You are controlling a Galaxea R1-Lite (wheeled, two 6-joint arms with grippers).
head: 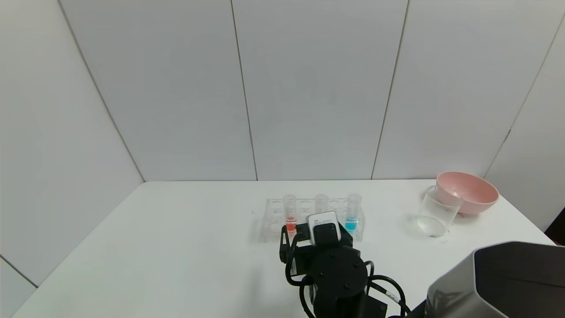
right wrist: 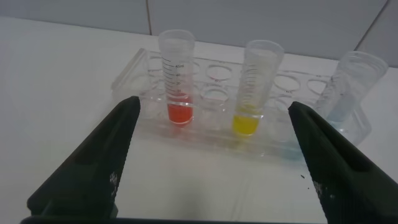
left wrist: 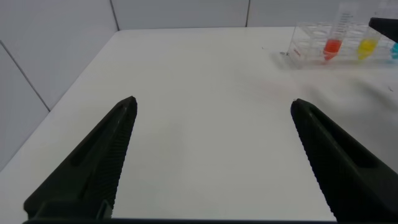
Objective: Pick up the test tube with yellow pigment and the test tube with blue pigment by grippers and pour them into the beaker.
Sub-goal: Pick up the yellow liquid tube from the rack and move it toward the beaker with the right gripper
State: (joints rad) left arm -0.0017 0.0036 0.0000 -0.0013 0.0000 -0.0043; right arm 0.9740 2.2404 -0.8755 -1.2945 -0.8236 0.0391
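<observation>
Altogether three tubes (right wrist: 177,74), one beaker (head: 437,212), one rack (right wrist: 211,99)

We see a white table (head: 176,247) under even, soft light, its surface running left and ahead of the pincer. Beyond the pincer, pale grey wall panels (head: 309,88) rise from the table's far edge, split by thin dark seams. More panels angle in on the left and right sides. Far right of the pincer, a dark gap (head: 557,229) shows past the table's corner.
</observation>
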